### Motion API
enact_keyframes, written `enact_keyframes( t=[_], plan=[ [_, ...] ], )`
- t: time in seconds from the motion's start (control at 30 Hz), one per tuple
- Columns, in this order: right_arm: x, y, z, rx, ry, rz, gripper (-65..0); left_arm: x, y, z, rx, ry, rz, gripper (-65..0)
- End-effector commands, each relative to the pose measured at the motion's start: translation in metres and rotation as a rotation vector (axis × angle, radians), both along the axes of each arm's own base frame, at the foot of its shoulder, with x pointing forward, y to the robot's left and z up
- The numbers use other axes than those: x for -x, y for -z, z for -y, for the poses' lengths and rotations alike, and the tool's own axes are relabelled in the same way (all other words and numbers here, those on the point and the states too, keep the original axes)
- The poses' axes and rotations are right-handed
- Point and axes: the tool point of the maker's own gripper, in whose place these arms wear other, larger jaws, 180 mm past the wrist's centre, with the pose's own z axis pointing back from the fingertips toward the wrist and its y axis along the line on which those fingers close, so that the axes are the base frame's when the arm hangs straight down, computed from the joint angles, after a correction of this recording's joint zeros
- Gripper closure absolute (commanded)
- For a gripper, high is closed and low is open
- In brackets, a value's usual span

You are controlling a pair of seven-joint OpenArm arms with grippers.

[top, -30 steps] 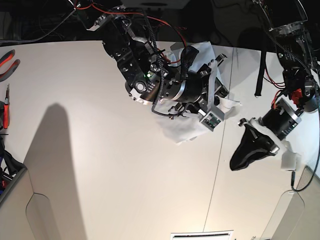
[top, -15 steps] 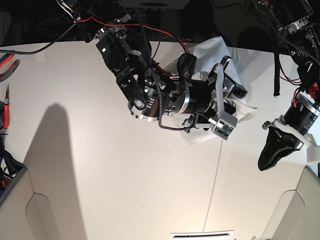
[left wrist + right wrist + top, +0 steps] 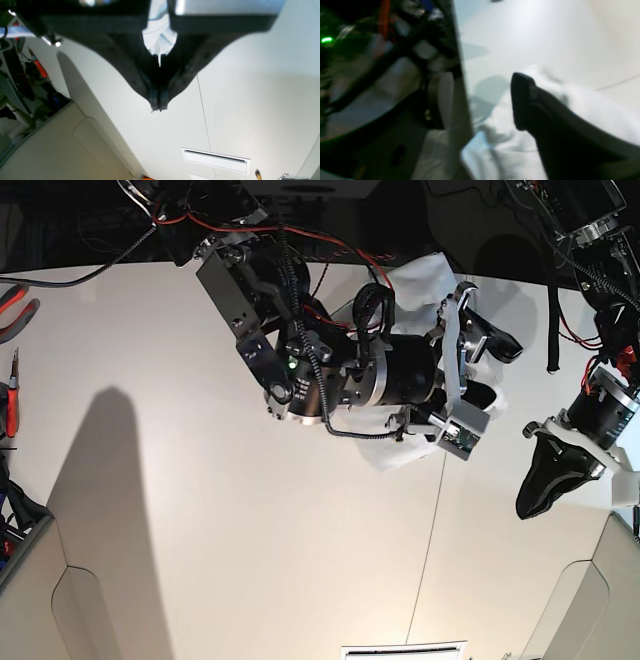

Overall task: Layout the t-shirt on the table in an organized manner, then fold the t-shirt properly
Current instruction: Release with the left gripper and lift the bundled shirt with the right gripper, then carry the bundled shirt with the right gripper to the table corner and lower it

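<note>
The white t-shirt [image 3: 424,281] lies bunched on the table [image 3: 200,530], mostly hidden under my right arm; a fold pokes out below it. My right gripper [image 3: 493,370] hovers over the bunch with its jaws spread. In the blurred right wrist view, one dark finger [image 3: 527,105] stands just above the t-shirt [image 3: 595,112], and the right gripper [image 3: 482,102] holds nothing. To the right, off the cloth, my left gripper [image 3: 535,498] hangs shut and empty. The left wrist view shows the left gripper [image 3: 157,107] above bare table, with the t-shirt [image 3: 160,37] behind it.
A thin dark seam [image 3: 430,550] crosses the table. Red-handled pliers [image 3: 15,305] and a screwdriver [image 3: 10,395] lie at the left edge. A white slotted plate [image 3: 405,650] sits at the front edge. Beige panels border the front corners.
My right arm has swung to the right over the shirt and its jaws have opened wide. The left gripper pulled away to the right, still shut.
</note>
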Motion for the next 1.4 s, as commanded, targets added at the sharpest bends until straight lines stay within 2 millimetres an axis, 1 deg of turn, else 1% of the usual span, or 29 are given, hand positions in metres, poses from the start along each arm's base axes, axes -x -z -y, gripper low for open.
enact_keyframes(
  t=[0.0,0.03,0.07,0.1,0.23,0.3,0.37,0.53,0.63,0.73,0.8,0.83,0.93,1.03,1.07,1.1,1.17,1.27,1.33,1.37],
  plan=[
    [-0.017,-0.018,-0.002,-0.038,0.053,0.052,-26.4,-0.003,-0.017,-0.001,-0.002,0.006,0.060,0.0],
    [-0.028,-0.015,0.004,-0.015,0.104,0.077,-15.8,-0.003,-0.017,-0.001,-0.002,0.007,0.059,0.0],
    [-0.037,-0.014,0.009,-0.005,0.141,0.101,-3.4,-0.003,-0.017,-0.001,-0.002,0.007,0.058,0.0],
    [-0.044,-0.016,0.013,-0.012,0.170,0.115,0.0,-0.003,-0.017,-0.001,-0.002,0.007,0.058,0.0],
    [-0.065,-0.027,0.025,-0.083,0.252,0.133,0.0,-0.003,-0.018,0.000,0.007,0.012,0.060,0.0],
    [-0.072,-0.019,0.031,-0.076,0.281,0.111,0.0,-0.002,-0.020,0.004,0.031,0.027,0.061,0.0],
    [-0.077,0.003,0.037,-0.042,0.304,0.055,0.0,-0.001,-0.021,0.005,0.041,0.032,0.064,0.0],
    [-0.081,0.076,0.047,0.023,0.357,-0.122,0.0,0.000,-0.019,0.008,0.053,0.045,0.055,0.0],
    [-0.081,0.114,0.050,0.063,0.375,-0.204,0.0,0.003,-0.013,0.021,0.067,0.087,0.032,0.0],
    [-0.078,0.146,0.057,0.126,0.378,-0.273,0.0,0.007,-0.004,0.040,0.073,0.143,0.001,0.0],
    [-0.076,0.159,0.061,0.156,0.380,-0.302,0.0,0.010,0.002,0.056,0.078,0.186,-0.019,0.0],
    [-0.076,0.162,0.062,0.164,0.387,-0.311,0.0,0.012,0.005,0.063,0.079,0.210,-0.030,0.0],
    [-0.074,0.164,0.064,0.185,0.382,-0.320,0.0,0.014,0.010,0.084,0.080,0.272,-0.049,0.0],
    [-0.077,0.156,0.064,0.218,0.356,-0.309,0.0,0.014,0.011,0.093,0.069,0.298,-0.053,0.0],
    [-0.081,0.148,0.064,0.218,0.349,-0.290,0.0,0.014,0.011,0.092,0.068,0.297,-0.051,0.0],
    [-0.087,0.135,0.062,0.204,0.347,-0.258,0.0,0.013,0.010,0.092,0.066,0.294,-0.048,0.0],
    [-0.103,0.099,0.056,0.141,0.351,-0.162,0.0,0.011,0.010,0.088,0.054,0.279,-0.043,0.0],
    [-0.122,0.030,0.051,0.027,0.360,0.006,0.0,0.011,0.013,0.084,0.036,0.266,-0.048,0.0],
    [-0.125,-0.011,0.050,-0.030,0.358,0.098,0.0,0.009,0.011,0.075,0.030,0.237,-0.040,0.0],
    [-0.124,-0.026,0.051,-0.045,0.353,0.126,0.0,0.007,0.009,0.067,0.025,0.209,-0.029,0.0]
  ],
)
